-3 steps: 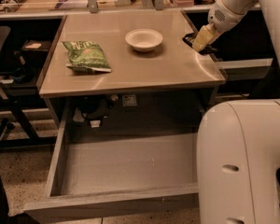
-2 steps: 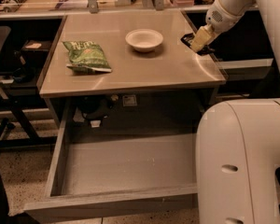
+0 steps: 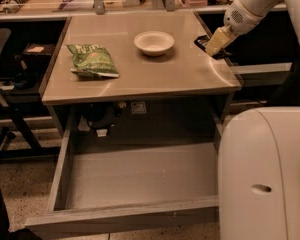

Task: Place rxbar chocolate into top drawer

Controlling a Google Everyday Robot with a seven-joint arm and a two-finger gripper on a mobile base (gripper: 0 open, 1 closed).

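Note:
The rxbar chocolate (image 3: 202, 40) is a small black bar at the table's right edge, mostly hidden under my gripper. My gripper (image 3: 213, 46) is at that edge, over the bar, with its pale fingers pointing down and left. The top drawer (image 3: 140, 176) is pulled out below the table, and its grey bottom holds nothing.
A green chip bag (image 3: 92, 60) lies on the left of the table (image 3: 140, 74). A white bowl (image 3: 154, 42) stands at the centre back. My white base (image 3: 265, 174) fills the lower right, beside the drawer. A chair and cables stand at the left.
My gripper has shifted slightly up and back at the table's right edge, still over the black bar. My white base has also moved slightly right.

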